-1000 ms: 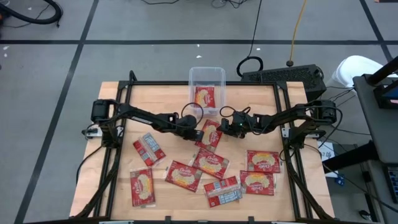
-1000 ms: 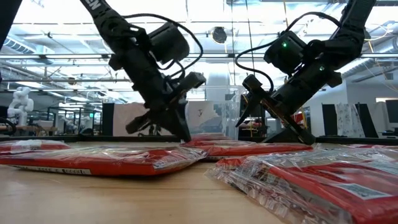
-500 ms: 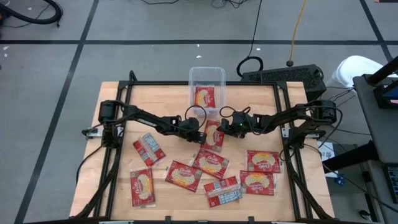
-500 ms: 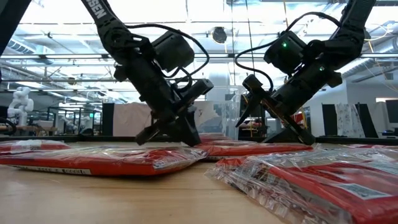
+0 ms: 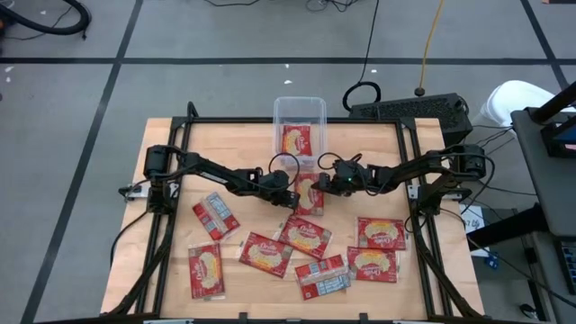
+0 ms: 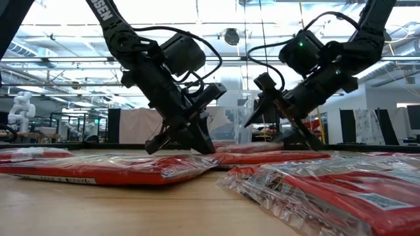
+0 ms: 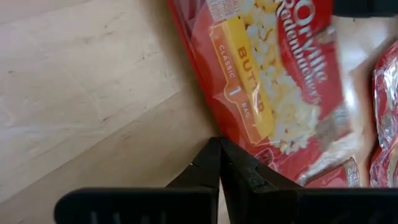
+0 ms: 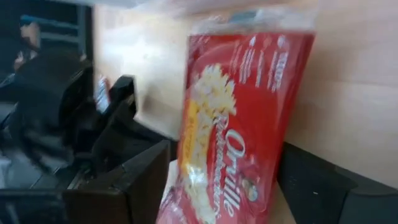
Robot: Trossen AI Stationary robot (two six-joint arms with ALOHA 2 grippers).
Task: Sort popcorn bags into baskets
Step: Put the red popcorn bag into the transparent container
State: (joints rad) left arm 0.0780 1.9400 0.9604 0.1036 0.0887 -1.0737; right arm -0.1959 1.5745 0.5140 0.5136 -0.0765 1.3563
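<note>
Right gripper [image 5: 321,183] advanced, fingers apart astride popcorn bag [image 5: 309,194]; left gripper [image 5: 290,197] fingers together.

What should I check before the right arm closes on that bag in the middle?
1. Right gripper open, a finger on each side of the middle bag: ok.
2. Bag actually gripped: not ok, fingers not yet closed.
3. Left gripper shut, tips against the bag's edge: ok.
4. Tub reachable, one bag inside: ok.
5. Middle bag free of the bag below it: cannot tell.
</note>
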